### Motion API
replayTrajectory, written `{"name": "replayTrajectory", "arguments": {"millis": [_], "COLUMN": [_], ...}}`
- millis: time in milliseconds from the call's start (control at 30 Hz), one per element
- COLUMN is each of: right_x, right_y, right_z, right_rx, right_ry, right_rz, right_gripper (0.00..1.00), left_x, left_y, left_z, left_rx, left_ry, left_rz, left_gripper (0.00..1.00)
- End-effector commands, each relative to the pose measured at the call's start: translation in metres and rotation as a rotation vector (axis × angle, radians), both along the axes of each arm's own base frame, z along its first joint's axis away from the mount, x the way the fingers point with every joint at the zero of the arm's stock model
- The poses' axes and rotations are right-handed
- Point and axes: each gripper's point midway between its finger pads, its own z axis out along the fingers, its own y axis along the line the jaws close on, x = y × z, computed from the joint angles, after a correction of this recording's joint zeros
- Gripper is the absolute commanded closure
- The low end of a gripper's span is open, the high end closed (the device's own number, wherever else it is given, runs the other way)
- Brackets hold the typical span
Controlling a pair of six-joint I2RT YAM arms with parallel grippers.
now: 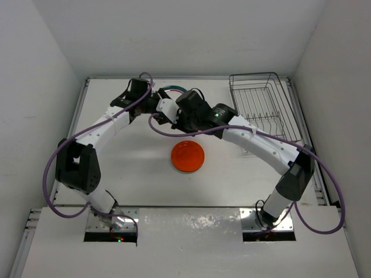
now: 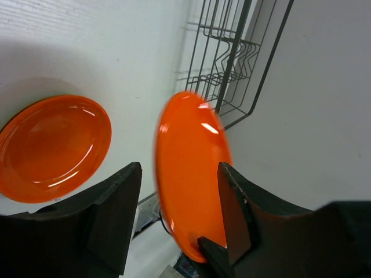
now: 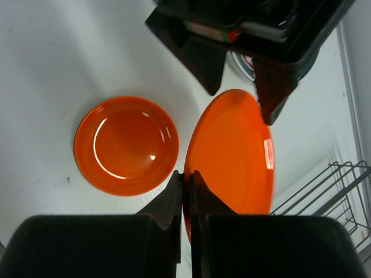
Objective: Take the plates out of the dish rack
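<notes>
While my right gripper (image 3: 186, 176) is pinching the orange plate (image 3: 232, 156) by its rim, my left gripper (image 2: 179, 171) is straddling its far edge, seemingly for a handover; clamped or not, I cannot tell.

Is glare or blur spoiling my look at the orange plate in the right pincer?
Left wrist view: the held orange-red round plate has a smeared upper rim and white glare patches. Right wrist view: its right edge is blurred with a bright streak, yet the rim is crisp where the right pincer is shut on it. Top view: arms hide it.
</notes>
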Motion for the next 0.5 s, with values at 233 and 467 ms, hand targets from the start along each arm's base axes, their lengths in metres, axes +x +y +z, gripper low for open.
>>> {"name": "replayTrajectory", "arguments": {"millis": [233, 467], "right_x": [0.021, 0.015], "right_y": [0.008, 0.027], "right_z": [0.024, 0.023], "right_rx": [0.072, 0.154], "right_ry": [-0.104, -0.089], "right_rz": [-0.040, -0.006], "right_gripper": [1.00, 1.00], "left_x": [0.003, 0.007], "left_y": [0.005, 0.001], "left_z": [-0.002, 0.008], "left_rx": [0.048, 0.009], "left_ry": [-0.027, -0.052], "left_rz": [-0.013, -0.015], "left_gripper": [0.47, 0.92]}}
